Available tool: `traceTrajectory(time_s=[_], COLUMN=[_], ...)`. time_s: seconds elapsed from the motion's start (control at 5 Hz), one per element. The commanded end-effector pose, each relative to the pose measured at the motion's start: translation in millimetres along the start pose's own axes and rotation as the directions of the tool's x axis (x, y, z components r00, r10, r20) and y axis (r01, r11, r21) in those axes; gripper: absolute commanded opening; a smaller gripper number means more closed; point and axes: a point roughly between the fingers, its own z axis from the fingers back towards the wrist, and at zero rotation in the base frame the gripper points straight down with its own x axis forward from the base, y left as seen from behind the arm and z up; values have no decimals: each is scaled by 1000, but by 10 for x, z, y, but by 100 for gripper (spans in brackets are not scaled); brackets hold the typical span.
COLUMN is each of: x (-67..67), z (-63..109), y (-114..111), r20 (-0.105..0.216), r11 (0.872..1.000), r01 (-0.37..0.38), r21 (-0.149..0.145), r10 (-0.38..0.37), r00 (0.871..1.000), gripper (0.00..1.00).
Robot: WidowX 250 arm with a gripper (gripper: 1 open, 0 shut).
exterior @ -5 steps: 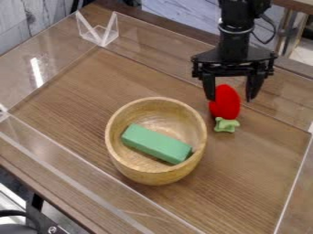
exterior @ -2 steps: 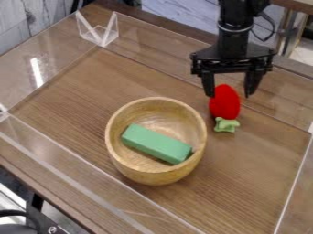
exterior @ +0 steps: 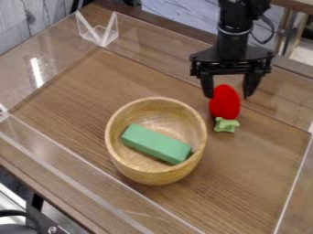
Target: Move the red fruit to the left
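Observation:
The red fruit (exterior: 225,103), a small matte strawberry toy with a pale green cap at its lower end, rests on the wooden table to the right of the bowl. My black gripper (exterior: 230,84) points down right over it, open, with one finger on each side of the fruit's upper part. The fingers do not press on the fruit. The arm rises from the gripper to the top edge of the picture.
A wooden bowl (exterior: 127,118) holding a green rectangular block (exterior: 156,144) stands left of the fruit. Clear plastic walls (exterior: 49,69) ring the table, with a clear stand (exterior: 97,30) at the back left.

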Motion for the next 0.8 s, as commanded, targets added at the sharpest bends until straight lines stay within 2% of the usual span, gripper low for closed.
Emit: traceTrajectory(time_s=[0.0,0.2,0.4,0.6], x=[42,51,86,152], z=[44,75,278,576], y=[-42,-33,-27,-5], r20=[28,31,45,70], r11=[1000,1000,999,995], r01=[3,-1,-11,-29], r21=[-14,-16,-46,-95], r10=[-2,1,13,35], r00=[1000,1000,999,997], gripper=[0,0,0,0])
